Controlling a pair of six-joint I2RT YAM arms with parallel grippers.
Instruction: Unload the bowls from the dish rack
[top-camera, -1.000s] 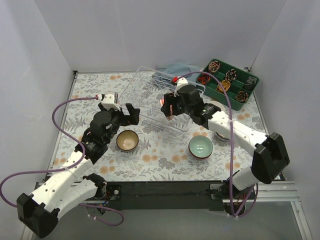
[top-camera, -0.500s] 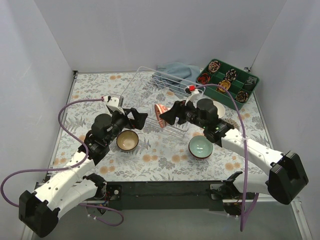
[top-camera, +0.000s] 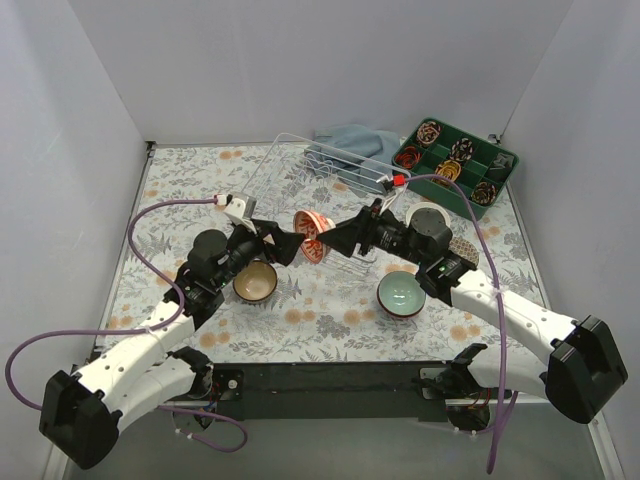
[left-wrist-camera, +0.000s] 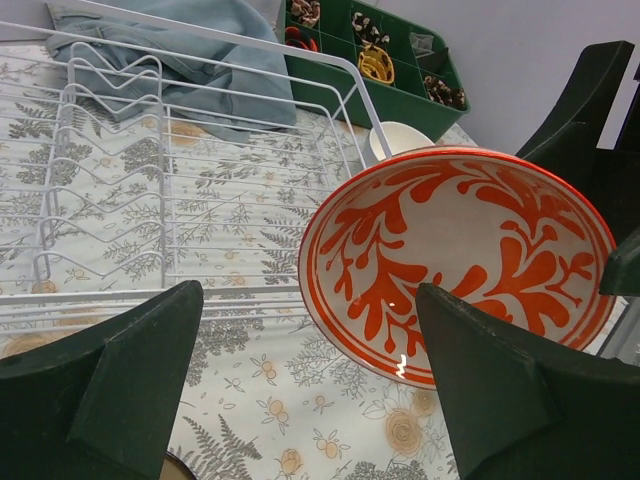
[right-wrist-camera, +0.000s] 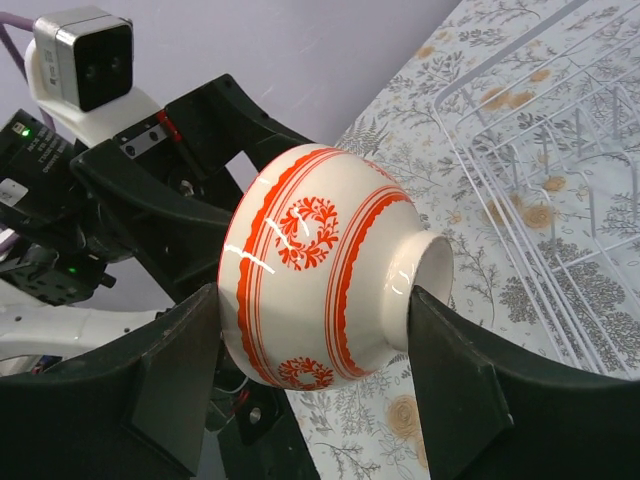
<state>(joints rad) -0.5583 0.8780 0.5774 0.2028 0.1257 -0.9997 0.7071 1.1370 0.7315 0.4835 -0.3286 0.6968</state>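
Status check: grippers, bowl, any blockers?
Right gripper shut on red-patterned bowl, held aloft at dish rack near edge. Left gripper open, facing it. Nothing between them.

Red-white bowl (top-camera: 311, 236) sideways, aloft nr wire rack (top-camera: 300, 175); brown bowl (top-camera: 255, 281), teal bowl (top-camera: 401, 294) upright

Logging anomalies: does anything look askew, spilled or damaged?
The red-and-white patterned bowl is tipped on its side in mid-air, held by the right gripper, its opening facing the open left gripper. Nothing looks spilled or broken.

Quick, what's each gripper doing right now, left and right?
Left gripper: open, holding nothing.
Right gripper: closed on the orange-patterned bowl.
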